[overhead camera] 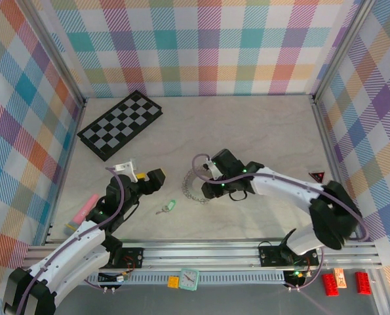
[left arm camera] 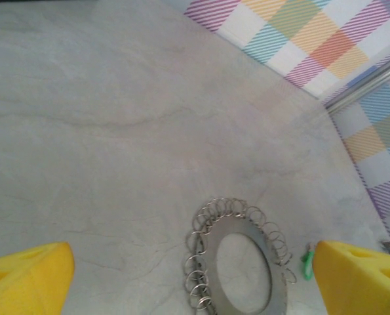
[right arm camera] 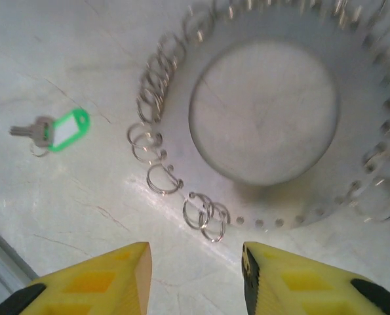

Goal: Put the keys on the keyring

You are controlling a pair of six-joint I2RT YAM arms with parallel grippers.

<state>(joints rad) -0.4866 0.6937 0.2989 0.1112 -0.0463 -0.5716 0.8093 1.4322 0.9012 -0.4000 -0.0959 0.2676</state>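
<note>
Now the right gripper [right arm camera: 195, 262] hangs part-open, empty, at the right side of the keyring [right arm camera: 355, 157]; the left gripper [left arm camera: 195, 275] gapes wide, empty.

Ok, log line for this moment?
left gripper: open, empty | right gripper: open, at keyring rim | key: on table, apart from ring
</note>
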